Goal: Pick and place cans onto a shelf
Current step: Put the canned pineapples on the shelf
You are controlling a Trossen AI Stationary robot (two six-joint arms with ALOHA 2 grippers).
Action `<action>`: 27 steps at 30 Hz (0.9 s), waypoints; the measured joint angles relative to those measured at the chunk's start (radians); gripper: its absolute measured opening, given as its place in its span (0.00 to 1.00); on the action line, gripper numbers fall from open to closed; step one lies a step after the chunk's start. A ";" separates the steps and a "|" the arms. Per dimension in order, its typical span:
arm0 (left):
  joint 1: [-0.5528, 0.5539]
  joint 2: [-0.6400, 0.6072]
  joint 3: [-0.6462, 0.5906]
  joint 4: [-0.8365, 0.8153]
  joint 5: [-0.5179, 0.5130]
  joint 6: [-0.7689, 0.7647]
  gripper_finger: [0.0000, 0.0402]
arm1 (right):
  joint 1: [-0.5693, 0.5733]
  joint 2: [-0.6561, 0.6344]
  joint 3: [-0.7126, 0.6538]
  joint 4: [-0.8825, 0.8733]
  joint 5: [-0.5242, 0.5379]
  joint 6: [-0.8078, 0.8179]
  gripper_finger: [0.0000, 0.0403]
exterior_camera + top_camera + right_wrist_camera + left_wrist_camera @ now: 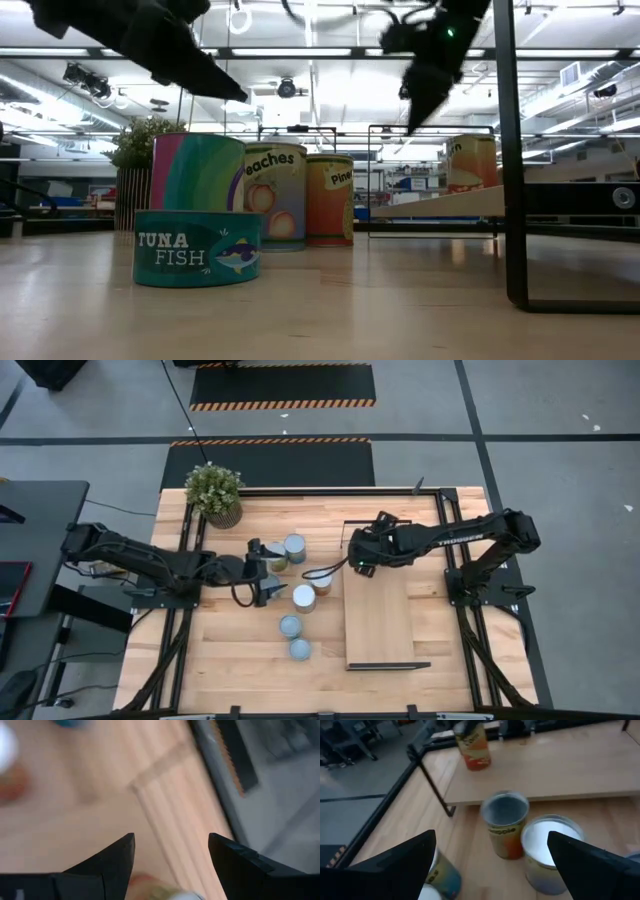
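On the wooden surface [230, 650], the left gripper [268, 572], jaws wide among crowded cans [296, 600], risks toppling neighbours; the right gripper [362, 556] hangs empty above the shelf [379, 622].

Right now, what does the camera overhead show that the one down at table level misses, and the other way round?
Only the overhead view shows the silvery can tops, the whole shelf laid out as a long board, and both arms reaching in, left fingers among the cans and right fingers at the shelf's far end.

Only the table-level view shows the labels: a Tuna Fish can, Peaches, and the room behind.

Both show the potted plant and the cluster of cans.
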 joint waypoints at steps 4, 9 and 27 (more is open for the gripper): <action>-0.020 -0.095 -0.023 0.004 -0.025 0.009 0.97 | 0.034 0.000 0.001 0.213 -0.180 -0.206 0.65; -0.036 -0.227 -0.092 0.073 -0.071 0.075 0.97 | 0.063 0.007 0.002 0.353 -0.249 -0.353 0.65; -0.035 -0.543 -0.213 0.238 -0.079 0.102 0.97 | 0.061 0.196 0.140 0.361 -0.385 -0.344 0.99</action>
